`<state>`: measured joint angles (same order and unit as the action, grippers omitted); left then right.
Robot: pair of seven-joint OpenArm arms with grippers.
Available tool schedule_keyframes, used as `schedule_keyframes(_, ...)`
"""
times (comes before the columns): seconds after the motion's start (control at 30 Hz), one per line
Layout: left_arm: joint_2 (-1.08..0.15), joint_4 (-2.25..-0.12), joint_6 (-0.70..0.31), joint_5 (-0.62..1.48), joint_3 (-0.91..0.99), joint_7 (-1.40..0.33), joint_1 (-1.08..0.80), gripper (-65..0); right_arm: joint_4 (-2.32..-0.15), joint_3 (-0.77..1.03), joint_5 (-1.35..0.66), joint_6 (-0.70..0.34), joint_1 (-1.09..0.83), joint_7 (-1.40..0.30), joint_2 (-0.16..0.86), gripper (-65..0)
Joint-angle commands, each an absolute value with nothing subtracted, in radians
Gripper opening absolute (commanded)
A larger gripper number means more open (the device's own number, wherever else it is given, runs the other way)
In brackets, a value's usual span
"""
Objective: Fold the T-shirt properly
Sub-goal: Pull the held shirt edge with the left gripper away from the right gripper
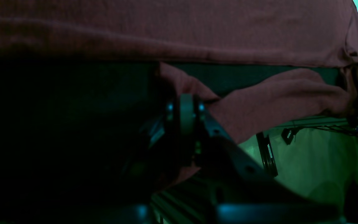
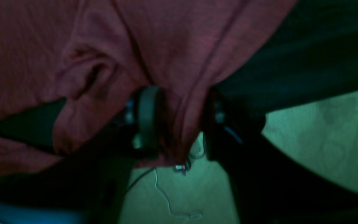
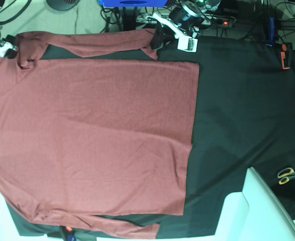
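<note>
As seen from left wrist, shows T-shirt (image 1: pixel 197 28) filling the top of the picture, brick-red, lying on the black-covered desk (image 1: pixel 244 76). Shows 1 long sleeve (image 1: pixel 275 102) running from the right edge down to left gripper (image 1: pixel 186 115). Jaws clenched, with sleeve cloth bunched at them and more red cloth showing just below. Counts as grasping the sleeve end. Very dark on the left half, nothing readable there. Greenish floor (image 1: pixel 306 161) at lower right.

From right wrist, shows red cloth draped over the desk edge, creased, hanging down between the 2 fingers (image 2: pixel 148 115) of right gripper (image 2: pixel 182 121). Jaws stand either side of that hanging fold; cannot tell whether pinching it or loose around it. Black desk cover (image 2: pixel 315 56) at upper right, thin cable (image 2: pixel 166 199) on the floor below.

From base, shows the shirt spread flat over the left part of the desk, body smooth with light wrinkles, hem edge facing the bare black cover on the right. Upper sleeve lies along the far desk edge, its end at left gripper (image 3: pixel 160 37). Lower sleeve (image 3: pixel 122 228) tucked along the near edge. Right gripper (image 3: pixel 1 47) at the far left corner, touching the shirt's shoulder area. Scissors (image 3: pixel 288 174) well apart on the right, orange clamp (image 3: pixel 286 55) at the far right edge.
</note>
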<state>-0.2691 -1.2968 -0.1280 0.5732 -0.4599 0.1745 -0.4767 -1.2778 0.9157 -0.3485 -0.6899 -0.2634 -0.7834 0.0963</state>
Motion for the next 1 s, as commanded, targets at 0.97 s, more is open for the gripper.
schedule_keyframes(0.97, -0.298, -1.713, -0.117, 0.57, -0.421, -0.166, -0.441, -65.0, -1.29, 0.926, -0.358, -0.698, -0.171, -0.871, 0.211, -64.5)
